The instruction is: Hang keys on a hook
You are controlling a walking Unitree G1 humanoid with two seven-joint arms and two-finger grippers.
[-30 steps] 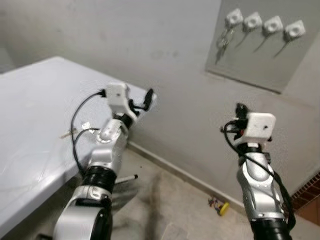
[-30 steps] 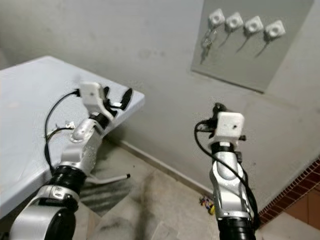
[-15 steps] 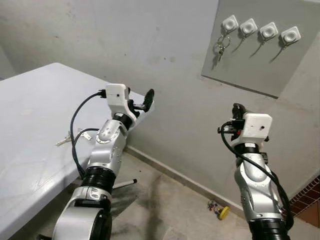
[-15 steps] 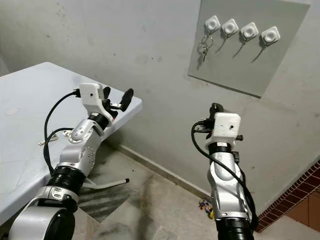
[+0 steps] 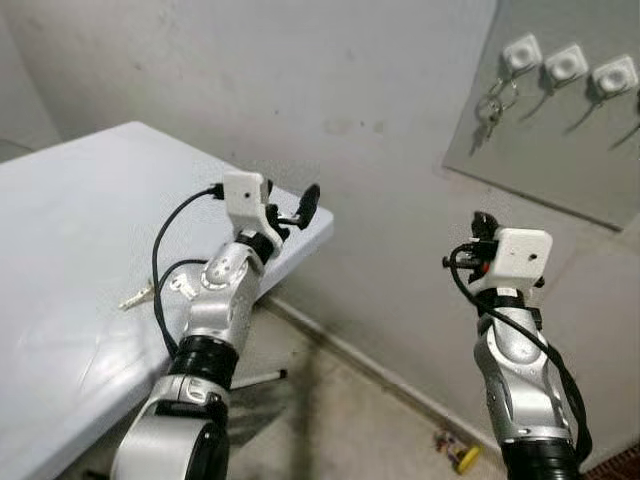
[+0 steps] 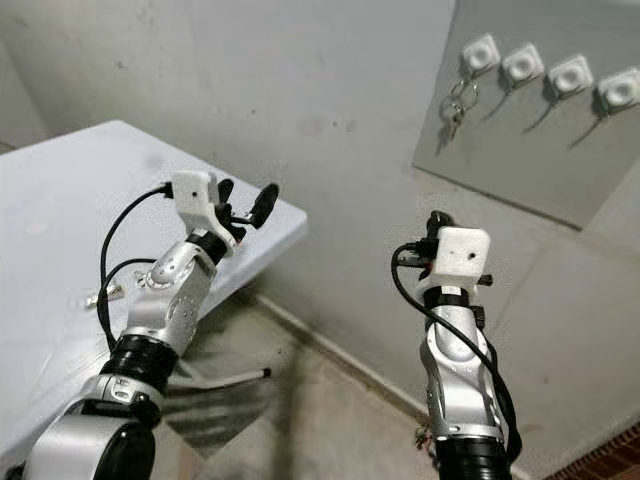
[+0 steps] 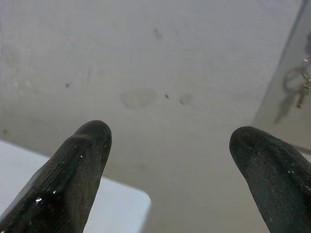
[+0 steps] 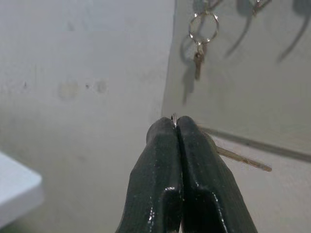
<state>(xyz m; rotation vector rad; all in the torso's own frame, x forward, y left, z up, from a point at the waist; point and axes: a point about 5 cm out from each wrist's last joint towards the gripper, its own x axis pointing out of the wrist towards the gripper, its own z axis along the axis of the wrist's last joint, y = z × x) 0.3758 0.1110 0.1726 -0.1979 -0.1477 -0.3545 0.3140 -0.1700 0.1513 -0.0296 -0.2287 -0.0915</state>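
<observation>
A grey board [image 6: 540, 130] on the wall carries a row of white hooks [image 6: 522, 63]. One set of keys [image 6: 455, 100] hangs from the leftmost hook. My right gripper [image 8: 175, 127] is shut on a key ring, whose key [image 8: 243, 159] sticks out sideways past the fingers. It is raised in front of the wall, below and short of the board [image 5: 483, 222]. My left gripper [image 6: 245, 197] is open and holds nothing, raised over the corner of the white table [image 5: 70, 220]. Another set of keys [image 5: 140, 295] lies on that table.
The table's corner juts toward the wall beside my left arm, with a metal leg [image 5: 260, 378] on the floor beneath. A small yellow object [image 5: 462, 455] lies on the concrete floor at the foot of the wall.
The whole picture has swung, so the camera has moved and the board now sits further right. Both arms keep their poses; the right gripper stays shut on the key ring.
</observation>
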